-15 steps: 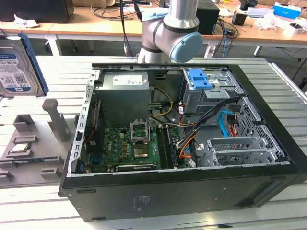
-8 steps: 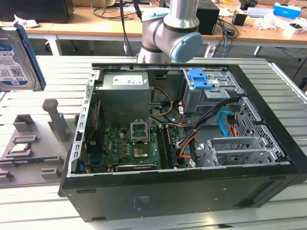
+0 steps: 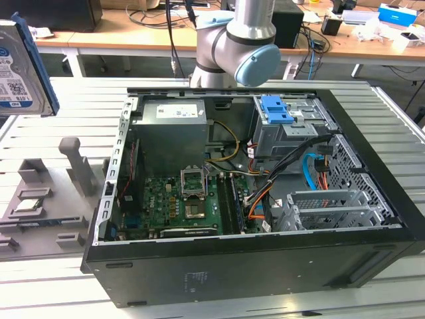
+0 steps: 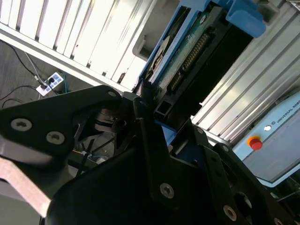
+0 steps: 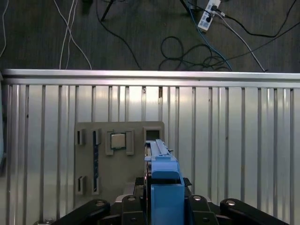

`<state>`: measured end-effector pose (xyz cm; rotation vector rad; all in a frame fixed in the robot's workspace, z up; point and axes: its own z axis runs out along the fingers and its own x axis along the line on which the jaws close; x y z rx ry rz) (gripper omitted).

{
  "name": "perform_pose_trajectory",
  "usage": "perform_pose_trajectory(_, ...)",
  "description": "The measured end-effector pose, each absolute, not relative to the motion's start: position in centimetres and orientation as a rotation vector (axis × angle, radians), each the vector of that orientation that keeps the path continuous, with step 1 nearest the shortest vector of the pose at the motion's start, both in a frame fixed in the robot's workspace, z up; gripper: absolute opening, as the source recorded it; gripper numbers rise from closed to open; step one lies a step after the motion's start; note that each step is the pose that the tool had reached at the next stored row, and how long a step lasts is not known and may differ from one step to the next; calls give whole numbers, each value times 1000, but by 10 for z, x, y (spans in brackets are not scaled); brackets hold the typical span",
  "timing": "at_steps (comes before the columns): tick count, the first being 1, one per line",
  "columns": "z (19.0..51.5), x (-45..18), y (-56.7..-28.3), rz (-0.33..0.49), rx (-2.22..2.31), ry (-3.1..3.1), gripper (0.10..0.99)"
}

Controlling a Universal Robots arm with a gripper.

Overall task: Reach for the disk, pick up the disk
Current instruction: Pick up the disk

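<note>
Holding the disk (image 5: 161, 180) edge-on, gripper (image 5: 161, 208) partly hidden, disk cropped in exterior view

I count one disk (image 3: 23, 70), one open computer case (image 3: 265, 266), one robot arm (image 3: 232, 46), one blue bracket (image 3: 277, 109), and, toward the exterior view's left of the worktop (image 3: 53, 292), one grey fixture (image 3: 73, 166) carrying one square chip (image 3: 30, 204).

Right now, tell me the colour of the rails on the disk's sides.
Blue: the rails on the disk show clearest in the first wrist view.
</note>
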<state>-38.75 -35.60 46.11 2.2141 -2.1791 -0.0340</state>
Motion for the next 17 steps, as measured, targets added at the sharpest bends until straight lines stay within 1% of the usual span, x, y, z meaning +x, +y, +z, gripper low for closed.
perform_pose_trajectory(7,477,-387,-356,-35,2214,-2179,369)
perform_pose_trajectory(12,517,-386,-356,-37,2213,-2178,369)
perform_pose_trajectory(14,528,-386,-356,-38,2212,-2177,369)
perform_pose_trajectory(17,535,-386,-356,-38,2212,-2177,369)
